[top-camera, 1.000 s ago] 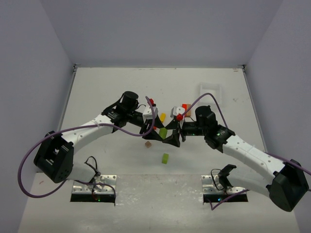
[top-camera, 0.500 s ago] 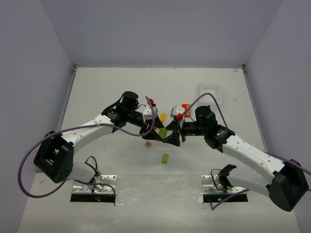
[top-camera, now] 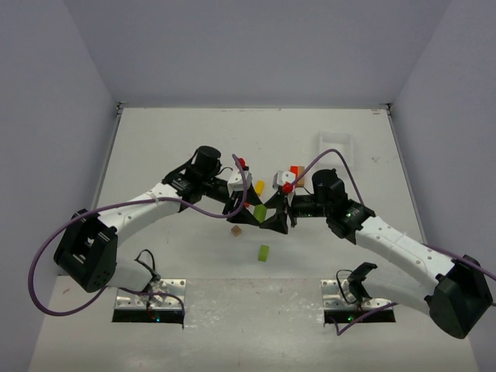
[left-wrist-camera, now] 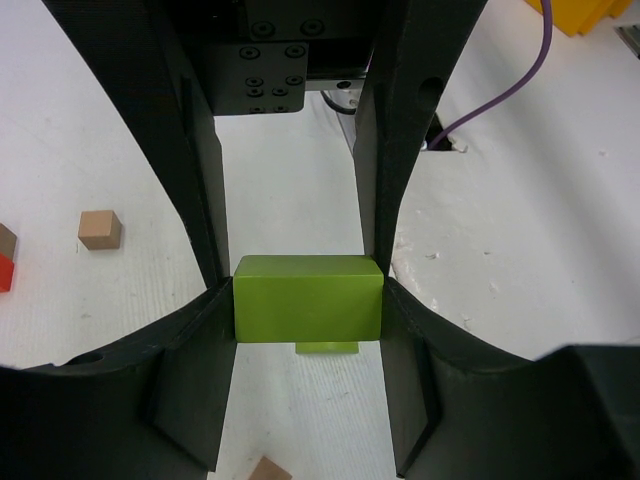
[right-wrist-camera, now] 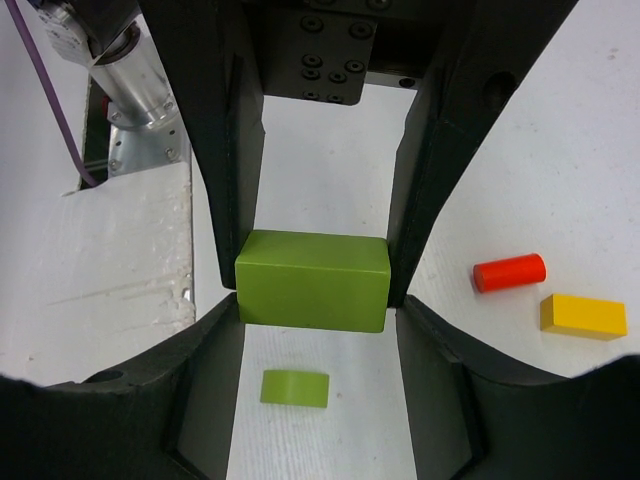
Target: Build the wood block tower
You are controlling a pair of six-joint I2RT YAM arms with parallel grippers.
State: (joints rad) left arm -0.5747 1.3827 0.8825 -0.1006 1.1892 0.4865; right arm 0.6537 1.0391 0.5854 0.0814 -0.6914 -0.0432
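Observation:
A lime green rectangular block (top-camera: 260, 211) hangs above the table's middle, between the two grippers, which meet tip to tip. My left gripper (top-camera: 253, 211) is shut on it; its fingers press both ends of the block (left-wrist-camera: 308, 298). My right gripper (top-camera: 272, 217) also closes on the same block (right-wrist-camera: 313, 280) from the opposite side. A small green half-round piece (top-camera: 264, 253) lies on the table below; it also shows in the right wrist view (right-wrist-camera: 295, 387). A brown cube (top-camera: 236, 231) lies to the left. No stacked tower shows.
A red cylinder (right-wrist-camera: 509, 272) and a yellow bar (right-wrist-camera: 583, 315) lie on the table by the left gripper. A yellow block (top-camera: 260, 186) and a red-orange piece (top-camera: 295, 170) sit behind the grippers. A white tray (top-camera: 335, 145) stands at the back right.

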